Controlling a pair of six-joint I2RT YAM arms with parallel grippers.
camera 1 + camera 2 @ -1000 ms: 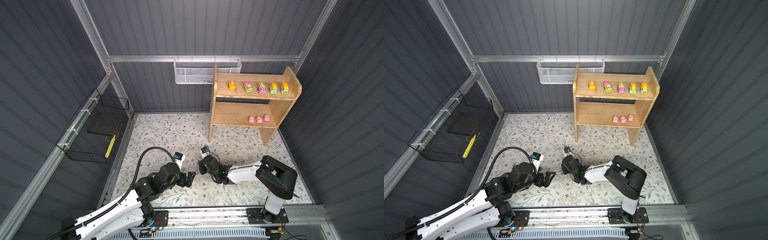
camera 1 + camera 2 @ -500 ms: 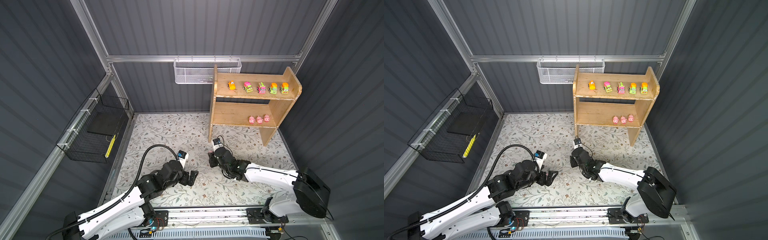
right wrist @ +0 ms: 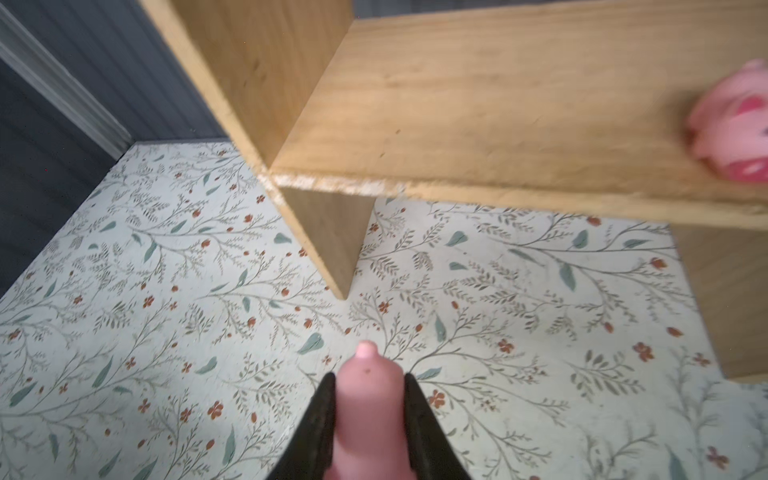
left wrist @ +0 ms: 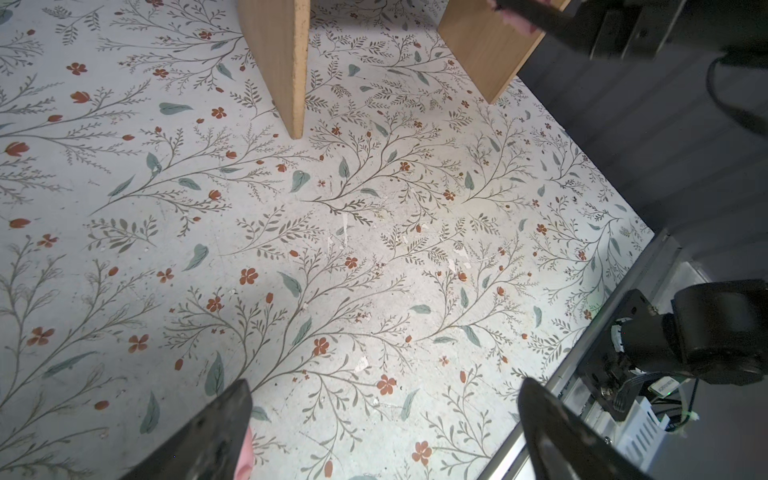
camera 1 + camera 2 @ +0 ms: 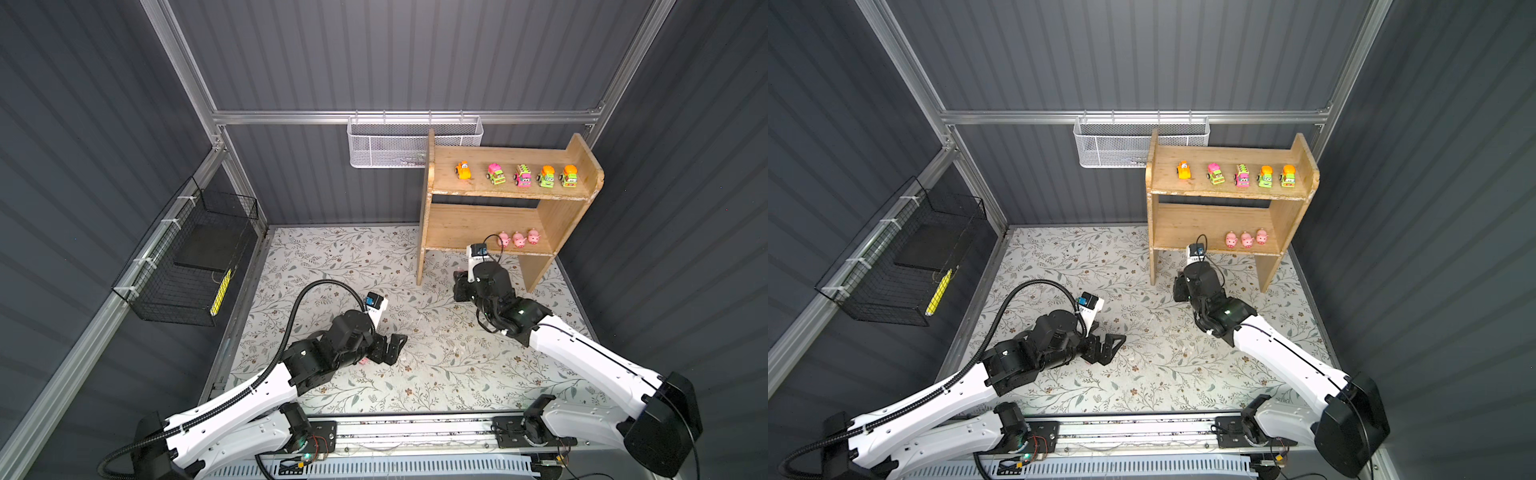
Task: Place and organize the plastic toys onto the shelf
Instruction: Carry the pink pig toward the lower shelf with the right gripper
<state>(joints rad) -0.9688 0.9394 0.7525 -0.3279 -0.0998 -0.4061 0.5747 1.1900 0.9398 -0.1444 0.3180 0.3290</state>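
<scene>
The wooden shelf stands at the back right. Several vehicle toys line its top tier and three pink pigs sit at the right of its lower tier. My right gripper hovers over the floor in front of the shelf's left leg, shut on a pink pig. My left gripper lies low over the floor mid-left, open, nothing between its fingers. Another pink pig peeks out beside one of its fingers.
A white mesh basket hangs on the back wall beside the shelf. A black wire basket hangs on the left wall. The arms' base rail runs along the front edge of the floral mat.
My right arm has swung from the middle of the mat to the right and back, up to the shelf's front, still gripping the pig. My left gripper has edged slightly right.
</scene>
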